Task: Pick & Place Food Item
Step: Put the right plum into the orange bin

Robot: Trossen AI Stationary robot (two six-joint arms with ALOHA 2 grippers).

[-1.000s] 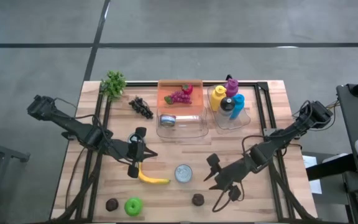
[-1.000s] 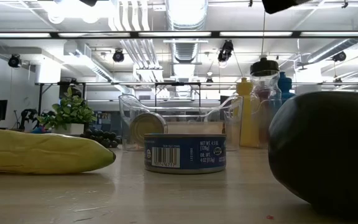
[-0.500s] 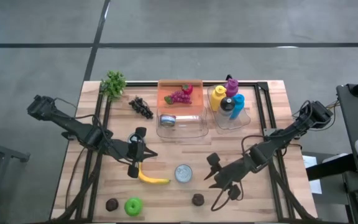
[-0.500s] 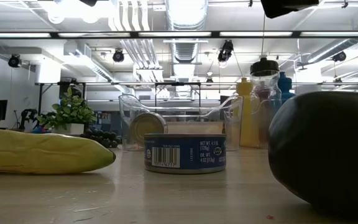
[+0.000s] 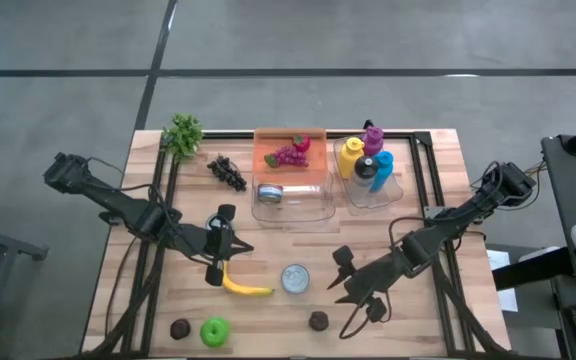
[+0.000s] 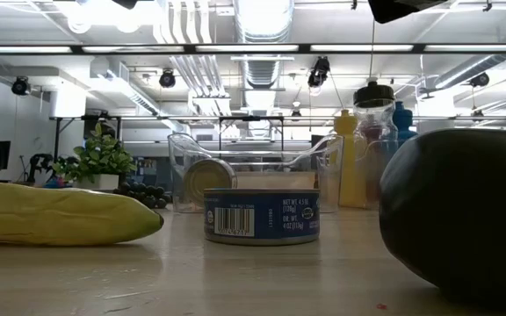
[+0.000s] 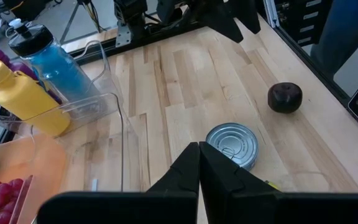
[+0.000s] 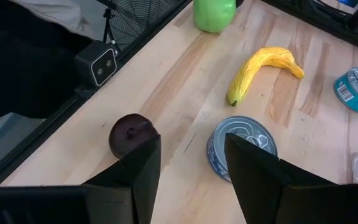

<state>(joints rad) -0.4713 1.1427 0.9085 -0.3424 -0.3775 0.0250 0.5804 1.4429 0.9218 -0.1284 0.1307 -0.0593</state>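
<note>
High view, right gripper [image 5: 339, 275] parted (empty) beside tin can [image 5: 295, 278], left gripper [image 5: 218, 243] clenched above banana [image 5: 243, 287].

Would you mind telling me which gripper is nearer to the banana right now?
Left. The left gripper hovers high above the banana's end, shut. The right gripper is farther off, open, beyond the tuna can.

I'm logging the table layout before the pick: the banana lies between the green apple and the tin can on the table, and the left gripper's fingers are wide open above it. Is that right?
Not quite. The left gripper is shut, its fingers pressed together, as the left wrist view shows. The rest holds: in the high view the banana lies between the green apple and the tin can.
</note>
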